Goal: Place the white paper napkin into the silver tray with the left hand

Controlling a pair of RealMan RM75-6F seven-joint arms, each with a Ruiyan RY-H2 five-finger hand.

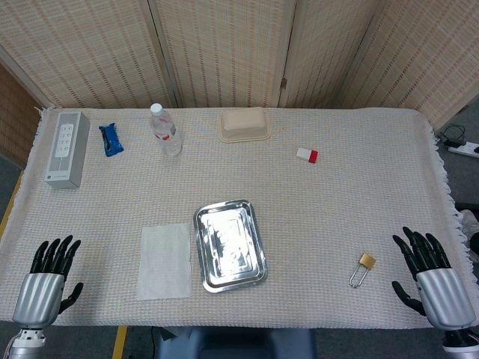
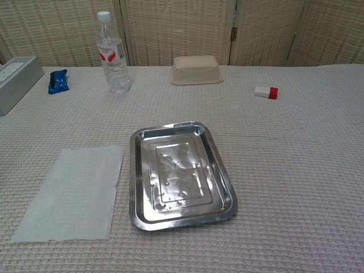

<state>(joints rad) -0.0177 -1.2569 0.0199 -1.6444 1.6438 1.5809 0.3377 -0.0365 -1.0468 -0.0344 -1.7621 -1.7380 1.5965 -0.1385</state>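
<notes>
A white paper napkin (image 1: 165,260) (image 2: 74,192) lies flat on the tablecloth, just left of the silver tray (image 1: 230,244) (image 2: 178,173), which holds nothing. My left hand (image 1: 46,283) hovers at the table's near left corner, fingers spread, well left of the napkin and holding nothing. At the near right corner my right hand (image 1: 432,276) hovers with fingers spread and nothing in it. Neither hand shows in the chest view.
A brass padlock (image 1: 364,267) lies near my right hand. Along the far side stand a grey box (image 1: 66,148), a blue packet (image 1: 111,139), a water bottle (image 1: 165,130), a beige lidded container (image 1: 244,125) and a white-and-red eraser (image 1: 307,155).
</notes>
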